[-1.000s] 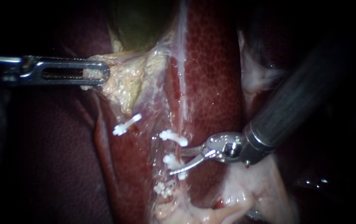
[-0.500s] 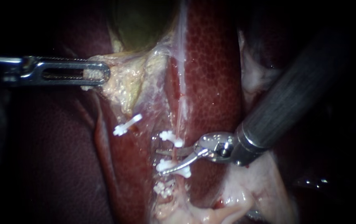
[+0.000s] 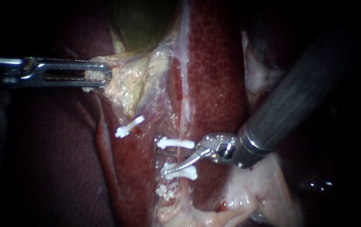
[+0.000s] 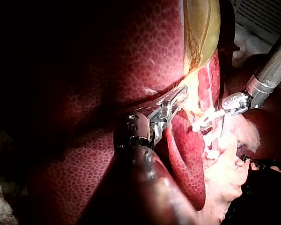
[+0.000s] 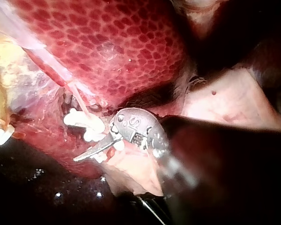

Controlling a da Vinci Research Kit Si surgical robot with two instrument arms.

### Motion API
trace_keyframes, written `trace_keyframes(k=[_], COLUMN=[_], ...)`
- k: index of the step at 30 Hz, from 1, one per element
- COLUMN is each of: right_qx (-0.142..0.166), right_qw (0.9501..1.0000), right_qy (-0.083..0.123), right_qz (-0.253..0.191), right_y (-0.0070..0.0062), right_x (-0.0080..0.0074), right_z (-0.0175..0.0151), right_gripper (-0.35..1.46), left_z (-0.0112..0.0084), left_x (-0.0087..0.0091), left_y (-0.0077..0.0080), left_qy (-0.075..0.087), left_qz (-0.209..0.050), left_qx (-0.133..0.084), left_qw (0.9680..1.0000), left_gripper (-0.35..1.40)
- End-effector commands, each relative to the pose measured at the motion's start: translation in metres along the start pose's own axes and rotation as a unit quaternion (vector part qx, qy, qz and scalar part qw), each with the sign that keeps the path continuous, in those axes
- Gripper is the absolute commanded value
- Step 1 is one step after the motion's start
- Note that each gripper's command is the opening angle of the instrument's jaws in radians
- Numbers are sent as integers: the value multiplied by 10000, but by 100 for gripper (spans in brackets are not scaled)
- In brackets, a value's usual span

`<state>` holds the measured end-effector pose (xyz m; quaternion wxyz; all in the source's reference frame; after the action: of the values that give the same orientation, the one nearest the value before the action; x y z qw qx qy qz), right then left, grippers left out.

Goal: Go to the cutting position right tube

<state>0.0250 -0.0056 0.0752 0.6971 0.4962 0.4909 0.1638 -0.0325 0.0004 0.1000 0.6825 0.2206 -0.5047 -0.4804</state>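
The right tube (image 3: 182,122) is a thin pink strand running down the liver (image 3: 216,63) to two white clips, the upper clip (image 3: 175,143) and the lower clip (image 3: 181,171). My right instrument (image 3: 164,162) comes in from the right with its blades open. They straddle the tube between those two clips, as the right wrist view also shows (image 5: 91,143). My left instrument (image 3: 93,76) is shut on yellowish tissue below the green gallbladder (image 3: 142,21) and holds it to the left. Another white clip (image 3: 128,126) sits on the left tube.
Several more clips (image 3: 164,191) cluster lower down, just left of the strand. Pale fatty tissue (image 3: 247,197) lies under the right instrument's shaft (image 3: 298,101). Dark liver (image 3: 50,168) fills the left side.
My right instrument has slid left, bringing its open blades across the tube between the two clips. The clips have turned to lie crosswise. The left instrument has held still.
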Motion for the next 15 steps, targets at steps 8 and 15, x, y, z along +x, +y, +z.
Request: trace_keyframes(k=[8,15], right_qx=[-16,-75], right_qw=[10000,9991], right_qy=[3,38], right_qz=[68,404], right_y=[1,1], right_x=[0,2], right_z=[0,-10], right_gripper=[104,-35], left_z=[0,0], left_x=[0,0], left_y=[0,0], left_qy=[0,0], left_qz=[0,0], left_qx=[0,0], left_qw=[10000,10000], left_gripper=[-35,-35])
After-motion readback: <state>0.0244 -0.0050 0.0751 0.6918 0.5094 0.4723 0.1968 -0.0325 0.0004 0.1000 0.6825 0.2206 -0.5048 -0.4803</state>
